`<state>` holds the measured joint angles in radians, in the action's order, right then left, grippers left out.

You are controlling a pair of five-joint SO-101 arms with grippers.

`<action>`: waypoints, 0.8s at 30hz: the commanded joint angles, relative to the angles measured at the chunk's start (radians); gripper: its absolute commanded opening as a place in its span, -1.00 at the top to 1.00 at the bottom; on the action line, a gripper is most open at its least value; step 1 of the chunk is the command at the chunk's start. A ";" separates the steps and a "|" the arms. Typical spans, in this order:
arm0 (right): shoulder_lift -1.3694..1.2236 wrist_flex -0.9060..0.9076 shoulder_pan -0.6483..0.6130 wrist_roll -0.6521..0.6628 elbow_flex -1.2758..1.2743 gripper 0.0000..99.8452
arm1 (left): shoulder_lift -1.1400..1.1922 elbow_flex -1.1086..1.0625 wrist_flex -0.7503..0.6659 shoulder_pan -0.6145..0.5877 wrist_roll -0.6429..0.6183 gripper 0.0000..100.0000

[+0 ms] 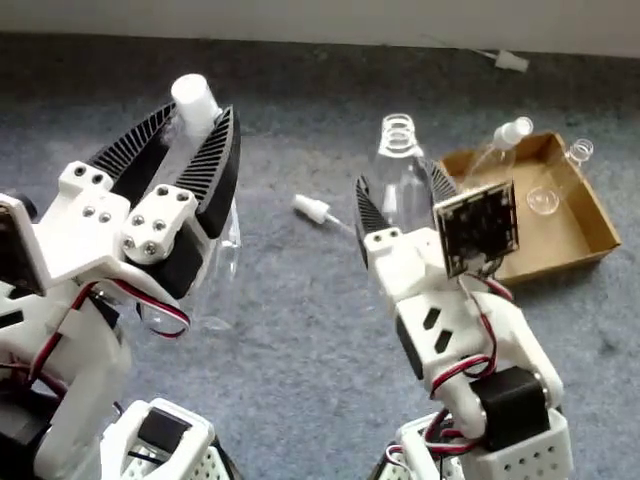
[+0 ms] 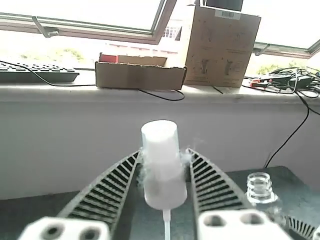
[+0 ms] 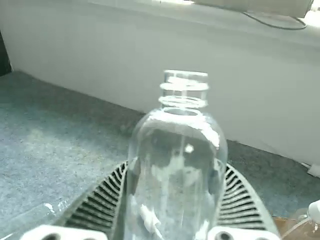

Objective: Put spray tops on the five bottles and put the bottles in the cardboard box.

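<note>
My two arms stand side by side over the grey carpet (image 1: 300, 330), both raised, with the fingers angled up and away from me. My left gripper (image 1: 196, 120) is clenched on a white spray top (image 2: 161, 167), cap upward, its thin dip tube hanging down between the ribbed fingers. Something clear like a bottle shows under that gripper, but I cannot tell how it lies. My right gripper (image 1: 398, 180) grasps a clear bottle (image 3: 175, 165) around its body, upright, and its threaded neck is open and bare. The two grippers are near each other but apart.

Between my arms and a little farther out, a loose spray top (image 1: 312, 208) lies on its side on the carpet. Beyond my right gripper sits the cardboard box (image 1: 570, 240). Two bottles lean in it: a capped bottle (image 1: 505, 140) wearing its spray top, and an open bottle (image 1: 578, 152) without one. A round clear shape also lies in the box, and I cannot tell what it is. Farthest off, a third spray top (image 1: 510, 62) lies by the wall (image 1: 300, 20)

That makes four spray tops and three bottles I can count for sure
</note>
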<state>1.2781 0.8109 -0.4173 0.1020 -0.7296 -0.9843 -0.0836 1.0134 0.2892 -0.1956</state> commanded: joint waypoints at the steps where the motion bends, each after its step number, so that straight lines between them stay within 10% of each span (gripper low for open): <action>1: 0.153 -0.114 -0.001 -0.011 -0.171 0.71 | -0.012 -0.012 -0.081 0.015 -0.149 0.97; 24: 0.561 -0.325 -0.007 -0.008 -0.777 0.71 | -0.326 -0.576 -0.689 0.243 0.011 0.99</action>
<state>1.8228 0.5255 -0.4173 0.1005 -1.4906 -1.2927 -0.6176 0.4519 0.5102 -0.2048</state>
